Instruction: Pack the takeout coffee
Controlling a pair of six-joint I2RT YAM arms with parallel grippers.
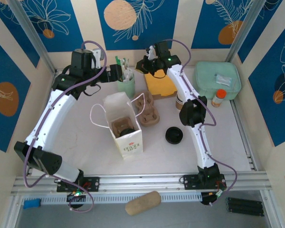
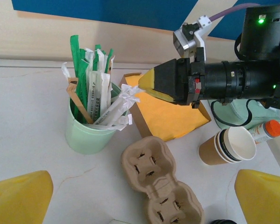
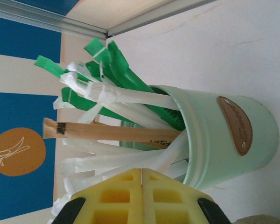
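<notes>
A white paper bag (image 1: 129,142) stands open mid-table with a brown carrier inside. A dark round lid (image 1: 128,131) shows in that carrier; I take it for the takeout coffee, its cup hidden by the bag. My right gripper (image 1: 145,64) (image 2: 147,82) (image 3: 142,171) is at the back, beside the mint cup (image 1: 126,86) (image 2: 86,134) (image 3: 224,140) of wrapped straws and stirrers. Its yellow pads are pressed together at the white wrappers' ends; whether one is pinched is hidden. My left gripper (image 1: 116,72) (image 2: 142,198) hangs open above the table, nothing between its fingers.
An empty cardboard carrier (image 1: 150,112) (image 2: 159,183) lies right of the bag. Behind it sits a box of yellow napkins (image 1: 161,86) (image 2: 173,115). A stack of lidless cups (image 1: 180,101) (image 2: 226,147), a loose black lid (image 1: 174,135), a green container (image 1: 218,80) and an orange-capped bottle (image 1: 219,97) stand to the right.
</notes>
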